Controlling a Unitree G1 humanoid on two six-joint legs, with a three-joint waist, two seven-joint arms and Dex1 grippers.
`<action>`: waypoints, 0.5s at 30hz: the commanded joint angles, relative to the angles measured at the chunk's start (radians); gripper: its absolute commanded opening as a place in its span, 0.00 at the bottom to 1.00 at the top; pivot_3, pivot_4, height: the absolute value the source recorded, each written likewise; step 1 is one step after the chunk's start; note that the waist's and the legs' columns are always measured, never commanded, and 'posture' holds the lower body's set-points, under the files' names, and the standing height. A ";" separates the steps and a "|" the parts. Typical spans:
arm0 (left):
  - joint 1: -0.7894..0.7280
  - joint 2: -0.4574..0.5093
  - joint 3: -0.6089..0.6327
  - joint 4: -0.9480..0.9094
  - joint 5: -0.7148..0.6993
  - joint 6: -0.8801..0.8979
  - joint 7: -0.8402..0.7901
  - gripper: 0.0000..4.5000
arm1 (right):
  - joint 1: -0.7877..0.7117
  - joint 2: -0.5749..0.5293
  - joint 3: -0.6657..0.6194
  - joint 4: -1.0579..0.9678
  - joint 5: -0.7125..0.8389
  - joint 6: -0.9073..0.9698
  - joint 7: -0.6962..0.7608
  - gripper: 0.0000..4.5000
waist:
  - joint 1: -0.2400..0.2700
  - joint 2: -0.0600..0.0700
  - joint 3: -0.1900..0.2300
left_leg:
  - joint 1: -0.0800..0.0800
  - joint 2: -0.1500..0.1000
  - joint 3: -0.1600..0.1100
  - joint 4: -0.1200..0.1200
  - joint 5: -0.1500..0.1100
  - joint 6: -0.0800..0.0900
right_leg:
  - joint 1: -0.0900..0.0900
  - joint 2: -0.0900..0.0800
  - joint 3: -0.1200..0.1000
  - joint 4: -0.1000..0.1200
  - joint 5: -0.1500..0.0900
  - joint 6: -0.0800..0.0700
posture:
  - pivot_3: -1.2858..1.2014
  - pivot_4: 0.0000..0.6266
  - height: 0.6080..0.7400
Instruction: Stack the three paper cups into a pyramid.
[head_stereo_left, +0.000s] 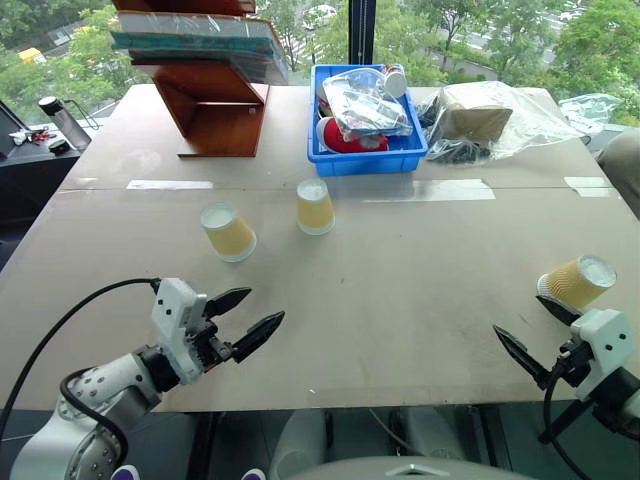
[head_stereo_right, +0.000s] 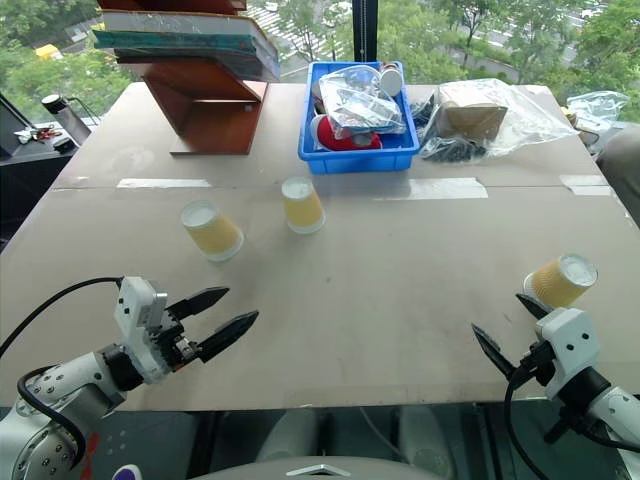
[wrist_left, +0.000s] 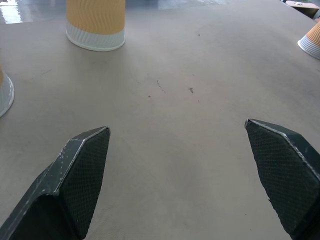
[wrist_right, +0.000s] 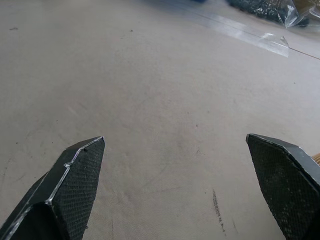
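Soft, even daylight fills the scene, coming from the large windows (head_stereo_left: 480, 40) beyond the far edge of the pale beige worktop (head_stereo_left: 400, 300). Shadows are faint: the upside-down tan ribbed paper cups (head_stereo_left: 315, 207) cast only small, weak patches toward the near side. The clear crinkled plastic bag (head_stereo_left: 530, 115) carries bright glints, and strips of shiny tape (head_stereo_left: 440, 190) glare white. In the left wrist view the near black textured fingers (wrist_left: 75, 175) look slightly soft, while the board's specks stay crisp. Straight edges bow slightly near the head views' borders.
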 joint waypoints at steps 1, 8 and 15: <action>-0.044 0.010 0.021 -0.004 -0.039 0.018 0.025 0.99 | -0.011 0.003 0.001 -0.099 0.012 0.050 -0.051 1.00 | 0.000 0.000 0.000 | 0.000 0.000 0.000 0.000 0.000 0.000 | 0.000 0.000 0.000 0.000 0.000 0.000 | 0.52 0.24 1.00; -0.218 0.048 -0.010 -0.040 -0.172 0.107 0.037 0.99 | -0.187 0.021 0.091 -0.262 -0.028 0.303 -0.273 1.00 | -0.005 -0.001 -0.001 | 0.001 0.000 0.000 0.001 0.000 0.000 | 0.000 0.001 -0.002 0.002 0.000 0.000 | 0.52 0.24 1.00; -0.273 0.126 -0.082 -0.084 -0.200 0.027 -0.193 0.99 | -0.197 0.161 -0.015 -0.326 -0.089 0.403 -0.496 1.00 | 0.008 0.000 0.000 | -0.003 -0.001 -0.001 -0.001 0.002 -0.005 | -0.003 0.000 -0.002 -0.001 0.000 0.000 | 0.52 0.24 1.00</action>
